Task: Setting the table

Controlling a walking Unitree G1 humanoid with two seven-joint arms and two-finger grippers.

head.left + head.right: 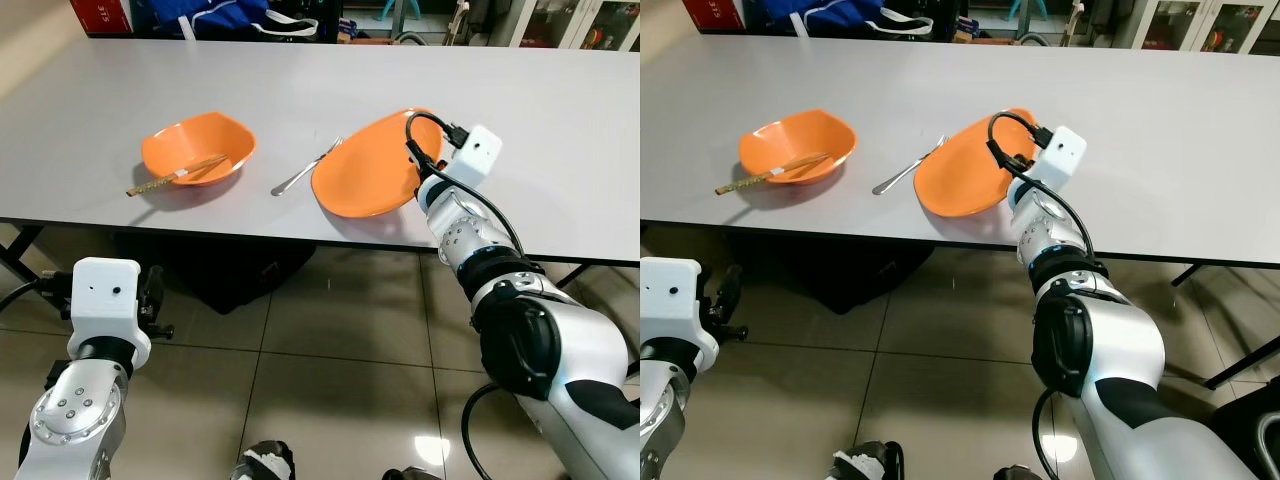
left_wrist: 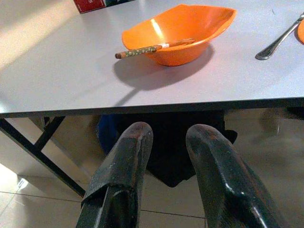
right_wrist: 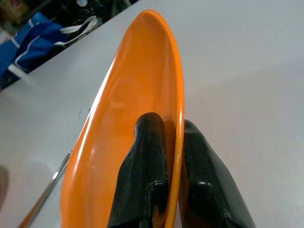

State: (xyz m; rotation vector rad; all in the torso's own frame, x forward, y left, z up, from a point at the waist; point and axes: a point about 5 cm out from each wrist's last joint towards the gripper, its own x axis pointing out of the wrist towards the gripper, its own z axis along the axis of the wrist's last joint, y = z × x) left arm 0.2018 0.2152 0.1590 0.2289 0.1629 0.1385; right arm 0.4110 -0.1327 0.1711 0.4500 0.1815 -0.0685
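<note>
Table (image 1: 300, 80): grey top, long, spanning the scene; black legs below, tiled floor (image 1: 330, 330) under it.

Right arm (image 1: 520, 320): silver, reaching up from the near edge of the table to the plate.

Left arm (image 1: 85, 400): silver, low, in front of the table edge and below it, over the floor.

Plate (image 1: 365, 170): orange, near the front edge of the table, right of centre. Tilted, its right rim raised off the top, its left part down near the table.

Bowl (image 1: 197, 147): orange, upright on the table, well left of the plate.

Right gripper (image 3: 172, 156): clamped on the plate's raised rim. One black finger (image 3: 147, 156) lies inside the dish, the other on the outer side, the thin orange edge pinched between them.

Left gripper (image 2: 175, 156): fingers parted with a clear gap, holding nothing, touching nothing. It points toward the table's edge, with the bowl above and beyond.

Fork (image 1: 305, 170): metal, flat on the table between bowl and plate, its far end just beside the plate's left edge; contact cannot be told.

Chopsticks (image 1: 175, 176): resting in the bowl, one end inside, the patterned end jutting out over the left rim above the table.

Blue bag (image 1: 215, 15): behind the table's far edge.
</note>
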